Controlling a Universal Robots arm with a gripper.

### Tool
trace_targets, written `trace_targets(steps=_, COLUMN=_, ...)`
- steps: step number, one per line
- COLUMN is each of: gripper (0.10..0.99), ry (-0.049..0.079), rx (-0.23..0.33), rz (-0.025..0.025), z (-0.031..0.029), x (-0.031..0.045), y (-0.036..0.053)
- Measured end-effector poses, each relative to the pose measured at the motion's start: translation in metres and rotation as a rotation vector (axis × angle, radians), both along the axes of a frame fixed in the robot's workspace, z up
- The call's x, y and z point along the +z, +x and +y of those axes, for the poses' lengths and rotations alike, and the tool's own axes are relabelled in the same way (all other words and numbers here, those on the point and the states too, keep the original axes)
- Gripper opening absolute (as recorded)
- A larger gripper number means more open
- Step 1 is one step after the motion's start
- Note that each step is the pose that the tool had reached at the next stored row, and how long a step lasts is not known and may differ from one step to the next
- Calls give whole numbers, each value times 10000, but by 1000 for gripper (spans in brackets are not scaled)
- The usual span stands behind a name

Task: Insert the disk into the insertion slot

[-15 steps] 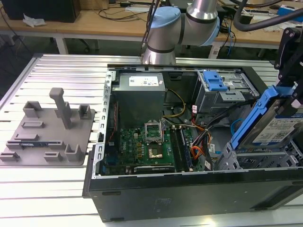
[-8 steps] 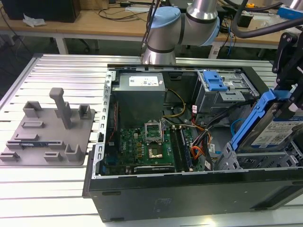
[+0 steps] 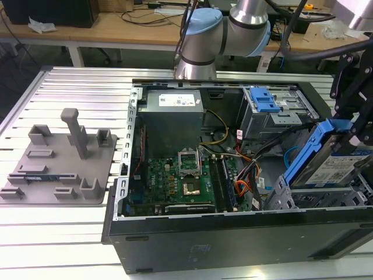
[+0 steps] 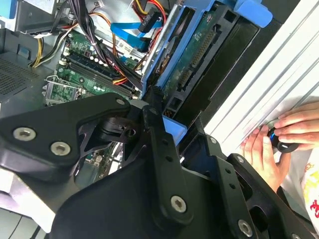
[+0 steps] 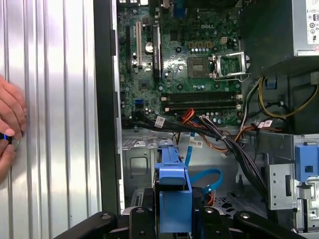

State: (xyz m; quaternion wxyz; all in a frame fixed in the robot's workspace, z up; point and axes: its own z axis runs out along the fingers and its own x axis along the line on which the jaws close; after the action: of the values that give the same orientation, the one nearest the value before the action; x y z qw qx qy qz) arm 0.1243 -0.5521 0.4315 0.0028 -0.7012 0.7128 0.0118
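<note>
While the ribbed aluminium bench (image 3: 70, 81) spreads under everything, the open black sheet-metal computer case (image 3: 233, 245) lying on it is the thing to steer by. The grey-and-blue jointed robot arm (image 3: 201, 41) rises just beyond the case's far wall, and a grey moulded fixture plate (image 3: 58, 166) lies outside the case toward the exterior view's left. A green motherboard (image 3: 186, 181) covers the case's floor. In the case's near corner, toward the exterior view's right, stands the insertion slot (image 3: 303, 198), a wide bay of grey perforated sheet metal. The disk (image 3: 335, 166), a flat silver-grey hard drive with a white label in a bright blue plastic carrier, hangs tilted over that corner, its lower edge down at the bay's mouth; whether it has entered I cannot tell. The black end effector (image 5: 173, 219) is clamped on the disk, its fingers on either side of the blue carrier. The drive looks rigid, dense for its size and sensitive to knocks, with a bare circuit board underneath, so the carrier's side rails seem the sound place to hold. A person's hand (image 4: 269, 149) rests on the bench outside the case, pinching a small dark object.
</note>
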Motion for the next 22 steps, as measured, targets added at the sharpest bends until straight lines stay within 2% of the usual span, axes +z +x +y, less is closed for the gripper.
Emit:
trace_targets(steps=11, gripper=365, ry=-3, rx=71, rz=6, z=-14, x=-258, y=0)
trace_targets(steps=15, gripper=624, ry=0, rx=72, rz=6, z=-15, x=-264, y=0)
trace_targets(steps=18, gripper=624, ry=-10, rx=73, rz=6, z=-13, x=-266, y=0)
trace_targets(steps=19, gripper=624, ry=-50, rx=73, rz=5, z=-5, x=-267, y=-1)
trace_targets(steps=20, gripper=624, ry=-168, rx=74, rz=6, z=37, x=-265, y=-2)
trace_targets(steps=22, gripper=624, ry=-248, rx=72, rz=7, z=95, x=-265, y=-3)
